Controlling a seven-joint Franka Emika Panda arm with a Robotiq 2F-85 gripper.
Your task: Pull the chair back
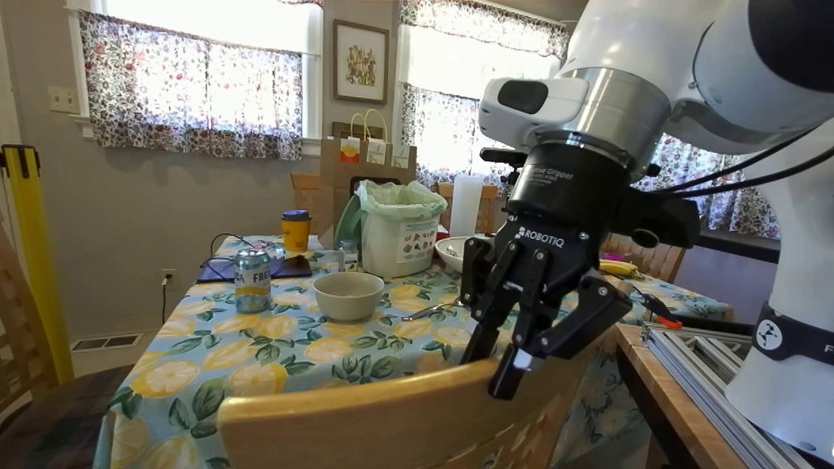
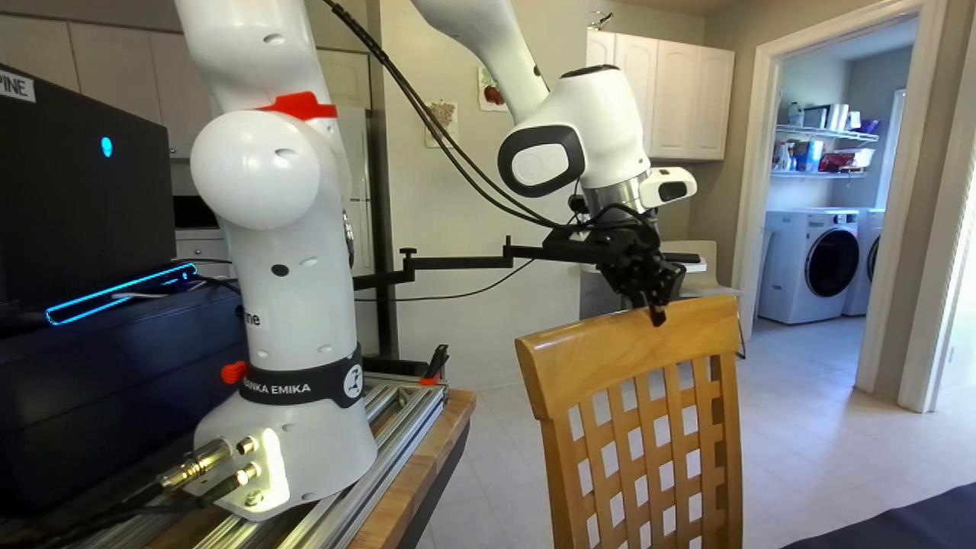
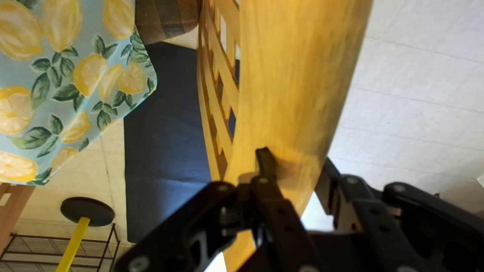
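Fingers point(image 1: 507, 383) astride the top rail point(image 1: 365, 417) of the chair point(image 2: 637, 343), one to each side.

They appear to pinch the wood between them, so the gripper point(image 1: 485, 372) can haul it either way without slipping off. That rail makes a sensible handle: it is the chair's highest part and (a guess) the easiest to reach from above. The chair's back stands beside the table point(image 1: 287, 348), so the pull probably has to run away from that edge. Farther off, a bowl point(image 1: 348, 303) and a can point(image 1: 253, 281) sit on the table, well apart from the grip and likely safe from a knock. Behind them stands a bin point(image 1: 383, 244), its liner point(image 1: 404, 202) folded over the rim, presumably to stop it sliding in.
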